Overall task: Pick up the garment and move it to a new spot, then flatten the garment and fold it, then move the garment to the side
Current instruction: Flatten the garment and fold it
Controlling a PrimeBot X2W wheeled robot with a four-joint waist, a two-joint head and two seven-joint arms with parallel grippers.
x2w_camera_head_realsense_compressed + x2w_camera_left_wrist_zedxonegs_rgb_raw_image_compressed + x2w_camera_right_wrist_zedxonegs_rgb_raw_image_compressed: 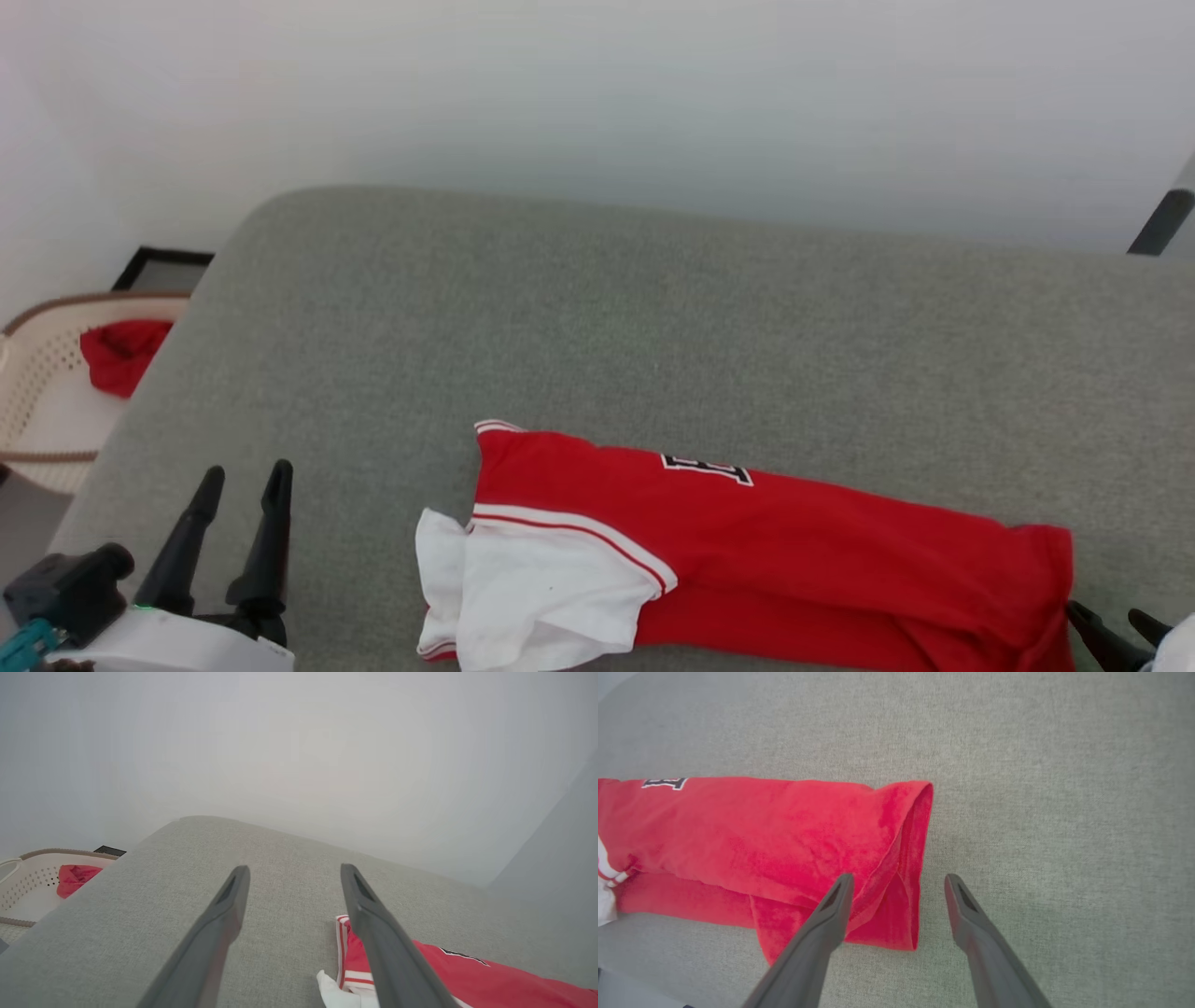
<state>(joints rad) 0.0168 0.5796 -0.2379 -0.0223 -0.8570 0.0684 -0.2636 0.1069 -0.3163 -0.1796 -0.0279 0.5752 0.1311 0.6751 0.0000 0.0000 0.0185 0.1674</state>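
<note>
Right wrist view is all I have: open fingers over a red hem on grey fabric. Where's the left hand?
Observer: The left hand is open over the grey cushion, left of the garment and apart from it.
Operator: What's the white sliver at the garment's far end?
Observer: A white sleeve with red stripe trim, lying crumpled at the end nearest the left hand.
Operator: Anything beside the cushion?
Observer: A pale basket past its left edge, with a red cloth in it.
</note>
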